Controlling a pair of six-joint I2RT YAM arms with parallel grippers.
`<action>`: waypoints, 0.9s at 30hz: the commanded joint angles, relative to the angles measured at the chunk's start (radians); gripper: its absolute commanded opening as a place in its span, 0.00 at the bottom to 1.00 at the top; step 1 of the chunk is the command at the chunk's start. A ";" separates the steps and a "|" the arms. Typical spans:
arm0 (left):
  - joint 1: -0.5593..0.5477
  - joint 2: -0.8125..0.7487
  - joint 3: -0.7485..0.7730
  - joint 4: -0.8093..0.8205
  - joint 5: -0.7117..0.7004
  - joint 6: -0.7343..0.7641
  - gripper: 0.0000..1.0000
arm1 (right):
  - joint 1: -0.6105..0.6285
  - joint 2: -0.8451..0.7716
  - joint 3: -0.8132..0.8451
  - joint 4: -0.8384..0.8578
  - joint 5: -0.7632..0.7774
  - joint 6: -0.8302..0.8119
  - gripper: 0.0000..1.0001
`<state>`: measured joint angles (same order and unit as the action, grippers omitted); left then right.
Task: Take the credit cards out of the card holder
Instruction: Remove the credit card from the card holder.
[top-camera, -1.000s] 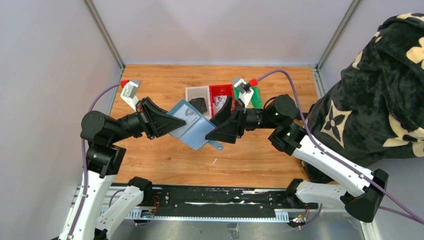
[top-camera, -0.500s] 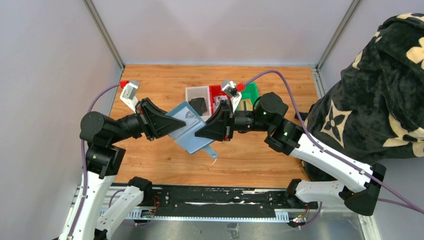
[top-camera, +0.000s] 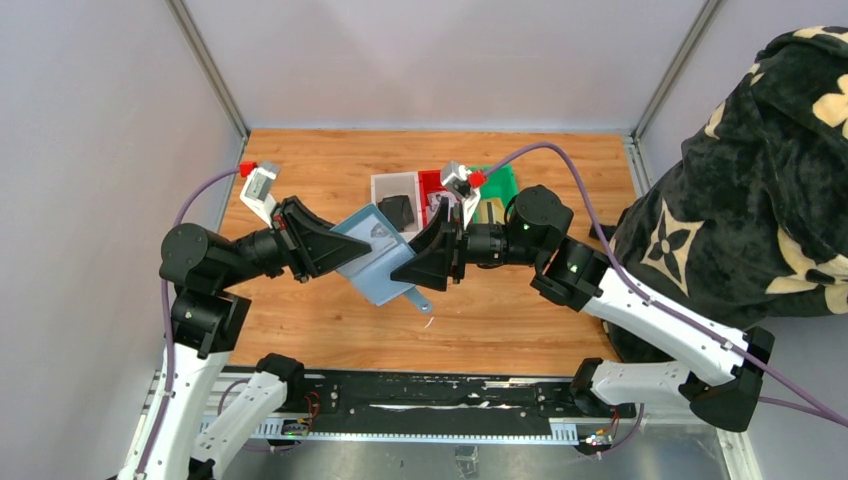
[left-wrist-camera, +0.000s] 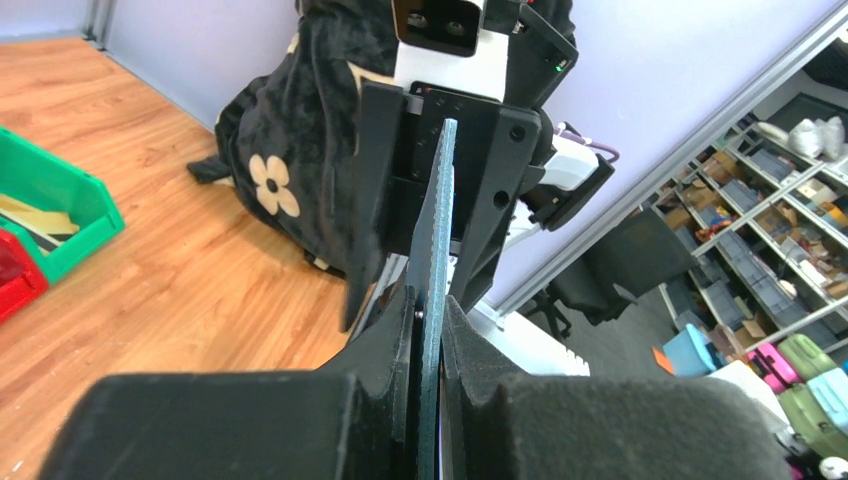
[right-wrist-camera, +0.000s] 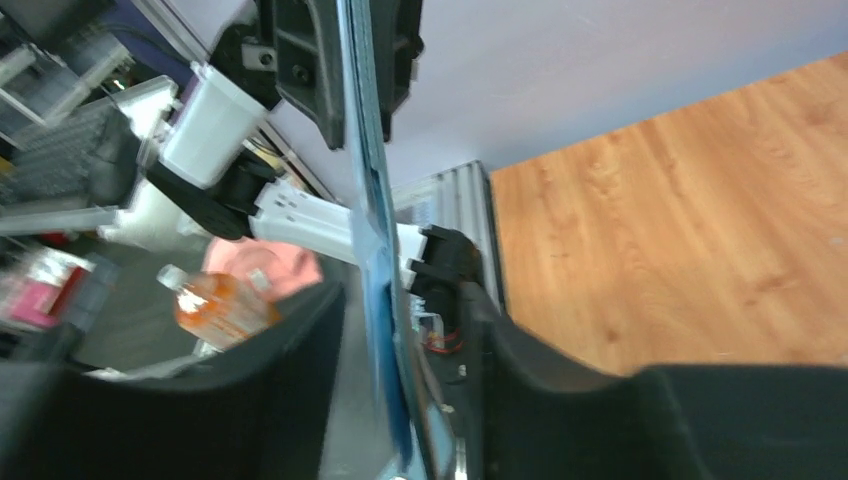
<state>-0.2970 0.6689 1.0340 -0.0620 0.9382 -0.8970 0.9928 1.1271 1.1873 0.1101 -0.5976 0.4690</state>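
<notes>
Arms, two of them, reach in from the near rail and meet over the middle of the counter (top-camera: 300, 325). Between them the card holder (top-camera: 375, 268) hangs open in the air. It is one teal bifold, tilted, with its lighter inner face upward and its small closing tab (top-camera: 422, 300) dangling at the low corner.

The left gripper (top-camera: 332, 246) has its jaws pinched tight on the holder's left edge. The left wrist view shows the holder edge-on, squeezed between both fingers (left-wrist-camera: 385, 340). The right gripper (top-camera: 418, 258) sits at the opposite edge with jaws apart, straddling the holder, and the right wrist view shows a gap on each side of it.

One pale credit card (top-camera: 380, 228) shows on the upper leaf; its print is too small to read. A tiny white scrap (top-camera: 430, 322) lies on the wood just below the tab.

Just behind the holder stand three small bins side by side: white bin (top-camera: 378, 190), red bin (top-camera: 432, 175) and green bin (top-camera: 500, 178). The white one holds a dark object (top-camera: 398, 210). Bare wood runs behind the left arm and back to the far wall, and pale walls close three sides. A black garment (top-camera: 760, 180) with cream flower motifs crowds the right edge.
</notes>
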 joint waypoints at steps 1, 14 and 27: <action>-0.005 -0.025 0.002 0.010 -0.001 0.033 0.00 | 0.006 -0.003 0.024 -0.015 -0.068 0.005 0.60; -0.005 -0.036 0.015 -0.022 -0.015 0.060 0.00 | 0.005 0.054 0.005 0.164 -0.133 0.168 0.42; -0.005 -0.034 0.018 -0.059 -0.015 0.074 0.54 | -0.003 0.017 0.049 -0.072 0.005 0.043 0.00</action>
<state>-0.2970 0.6415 1.0359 -0.1062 0.9184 -0.8444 0.9924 1.1751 1.1885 0.0837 -0.6052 0.5522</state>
